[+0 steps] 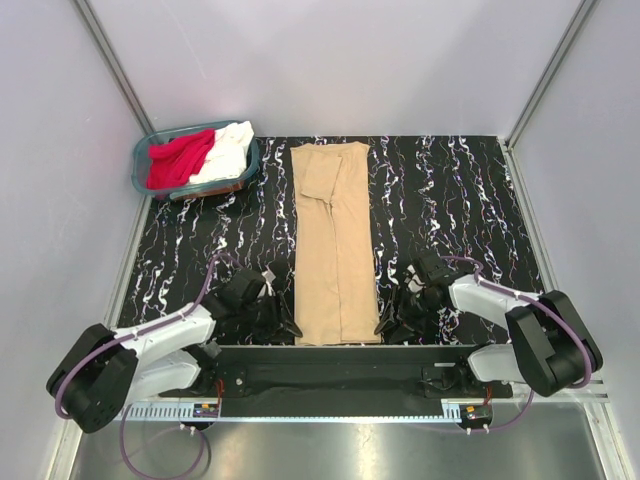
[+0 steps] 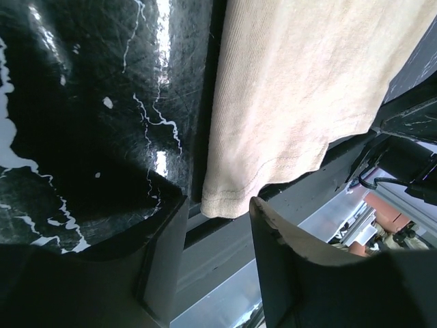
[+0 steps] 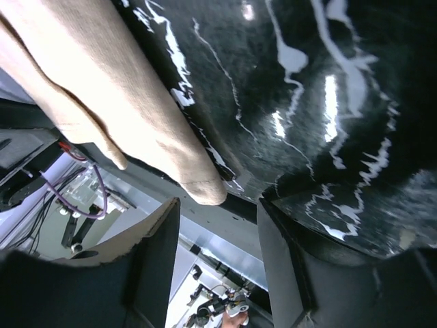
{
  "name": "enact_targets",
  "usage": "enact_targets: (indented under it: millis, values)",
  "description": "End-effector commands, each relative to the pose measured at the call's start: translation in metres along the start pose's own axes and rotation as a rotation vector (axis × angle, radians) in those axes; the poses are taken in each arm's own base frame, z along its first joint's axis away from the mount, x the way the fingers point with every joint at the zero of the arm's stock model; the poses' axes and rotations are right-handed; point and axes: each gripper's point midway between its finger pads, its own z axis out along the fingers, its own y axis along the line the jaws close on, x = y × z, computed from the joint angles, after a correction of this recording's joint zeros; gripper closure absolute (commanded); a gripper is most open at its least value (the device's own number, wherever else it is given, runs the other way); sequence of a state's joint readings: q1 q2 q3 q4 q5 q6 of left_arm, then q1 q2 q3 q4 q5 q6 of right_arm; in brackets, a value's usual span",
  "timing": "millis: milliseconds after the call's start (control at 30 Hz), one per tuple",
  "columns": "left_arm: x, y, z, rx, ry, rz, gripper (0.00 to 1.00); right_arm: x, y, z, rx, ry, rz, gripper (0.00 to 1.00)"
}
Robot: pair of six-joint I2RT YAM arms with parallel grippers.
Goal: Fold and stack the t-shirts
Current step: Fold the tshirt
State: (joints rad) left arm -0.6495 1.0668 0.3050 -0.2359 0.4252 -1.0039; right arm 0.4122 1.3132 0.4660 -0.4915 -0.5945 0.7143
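Cut off by the picture edges in both wrist views: all but the near hem corners of the long folded tan-beige cotton t-shirt point(image 2: 293, 96). Bunched too tightly in the teal plastic basket point(image 1: 138, 165) to tell sleeves or collars: bright red cotton t-shirt point(image 1: 180, 157), white cotton t-shirt point(image 1: 228, 150).

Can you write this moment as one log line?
tan t-shirt: folded lengthwise | left gripper: open by hem | right gripper: open by hem
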Motion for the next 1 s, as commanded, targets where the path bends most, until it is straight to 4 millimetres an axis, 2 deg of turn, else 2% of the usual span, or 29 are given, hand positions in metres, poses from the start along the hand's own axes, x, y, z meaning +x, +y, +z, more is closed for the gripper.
enact_targets:
  millis: [0, 133, 500, 667, 767, 967]
  values:
    - [0.005, 0.023, 0.006, -0.092, 0.0, -0.012, 0.54, -0.008, 0.0, 0.007, -0.024, -0.019, -0.026, 0.44]
    - [0.007, 0.03, 0.008, -0.112, -0.001, -0.016, 0.59, -0.004, -0.006, 0.012, -0.012, 0.006, -0.026, 0.44]
    - [0.006, 0.036, 0.009, -0.146, -0.005, 0.005, 0.59, -0.008, -0.008, 0.014, -0.005, -0.02, -0.015, 0.47]
    - [0.007, 0.038, 0.009, -0.158, 0.003, 0.005, 0.52, -0.011, -0.007, 0.016, -0.008, -0.021, -0.015, 0.48]
    - [0.007, 0.041, 0.01, -0.171, 0.006, 0.001, 0.52, -0.012, -0.007, 0.018, -0.009, -0.018, -0.011, 0.48]
    - [0.009, 0.046, 0.012, -0.189, 0.021, -0.002, 0.58, -0.014, -0.007, 0.02, -0.009, -0.017, -0.007, 0.5]
